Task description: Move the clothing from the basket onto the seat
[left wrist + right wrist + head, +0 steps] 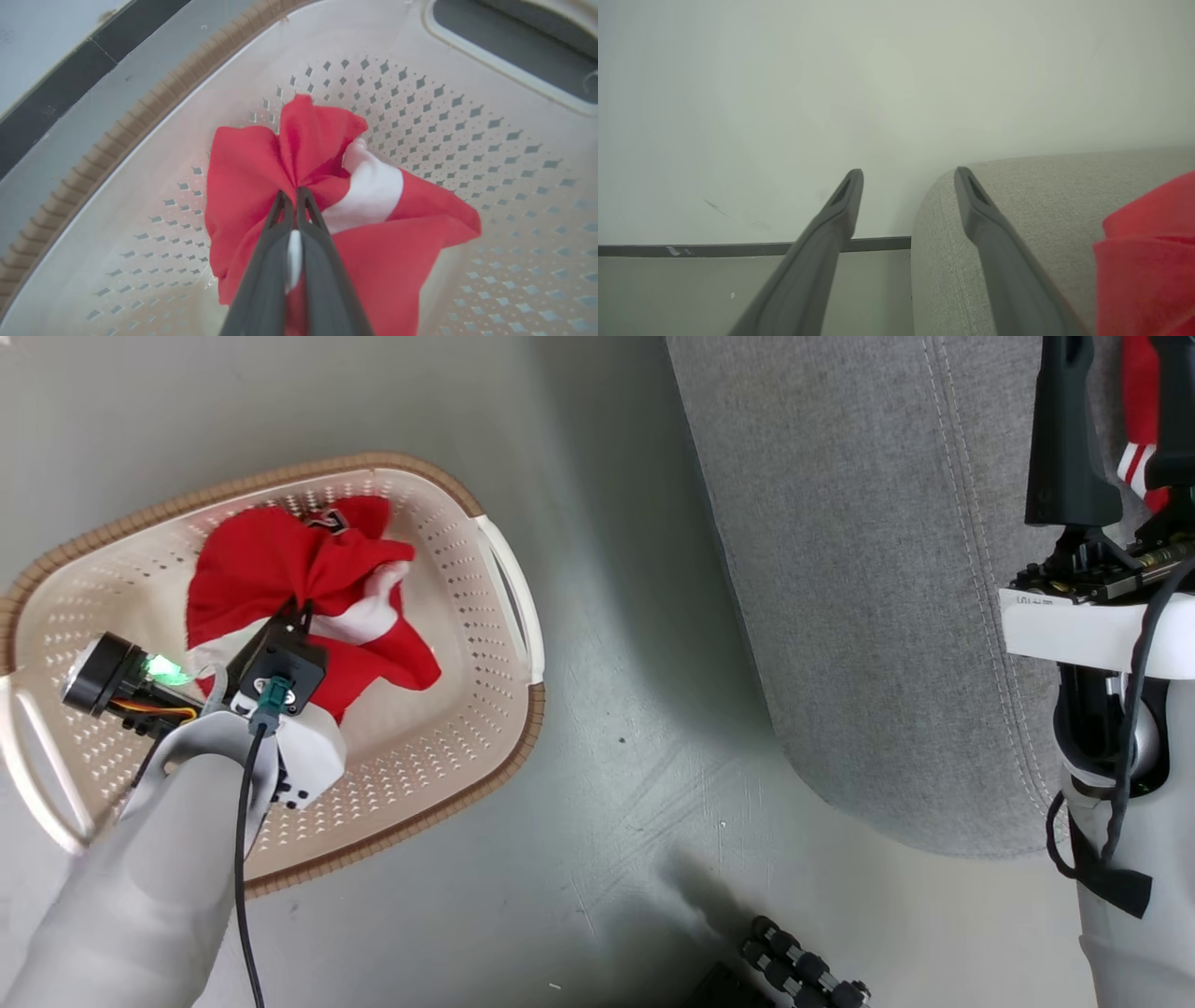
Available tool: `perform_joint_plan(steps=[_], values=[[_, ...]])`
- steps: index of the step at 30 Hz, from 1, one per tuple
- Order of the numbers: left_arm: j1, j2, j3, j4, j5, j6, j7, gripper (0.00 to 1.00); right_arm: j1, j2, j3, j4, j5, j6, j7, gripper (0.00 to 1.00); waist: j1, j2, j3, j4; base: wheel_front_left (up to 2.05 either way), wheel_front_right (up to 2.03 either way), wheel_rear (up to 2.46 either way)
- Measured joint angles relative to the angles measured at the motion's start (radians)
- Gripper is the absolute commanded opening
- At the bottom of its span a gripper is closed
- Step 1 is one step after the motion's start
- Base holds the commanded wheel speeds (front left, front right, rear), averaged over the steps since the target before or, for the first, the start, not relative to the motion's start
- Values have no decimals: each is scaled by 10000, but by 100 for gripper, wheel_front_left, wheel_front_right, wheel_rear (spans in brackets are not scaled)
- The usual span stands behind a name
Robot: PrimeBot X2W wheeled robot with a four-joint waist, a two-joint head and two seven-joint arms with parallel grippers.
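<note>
The left gripper [294,192] reaches down into the laundry basket [439,490], and its two dark fingers are pressed together on a fold of the red garment [271,560]. The cloth gathers into pleats at the pinch. The garment lies crumpled near the middle of the basket floor. A white panel [373,186] shows just right of the fingers in the left wrist view, and a red tail trails off beyond it. In the head view the heap's longer run goes from its upper left to its lower right, with a small dark-and-white patch at its far edge.

The oval basket sits on the grey floor [635,709]. Its long axis slants from the handle at the lower left to the handle at the right.

Across a strip of floor stands the grey sofa [840,569], well apart from the basket, its stitched seam running up the head view. The right gripper [909,173] hangs over the sofa's rounded edge with its fingers spread wide, holding nothing. Just beside it a second red garment [1143,261] lies on the sofa, white stripes showing in the head view. Beyond is a pale wall [878,93].
</note>
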Motion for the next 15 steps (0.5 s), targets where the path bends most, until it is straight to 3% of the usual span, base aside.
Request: perform_joint_plan(steps=[15], values=[[779, -560, 941, -2278, -1381, 88, -414, 0, 46, -12, 35, 472, -648, 0, 0, 100, 0, 0, -1225, 696, 0, 0, 0]])
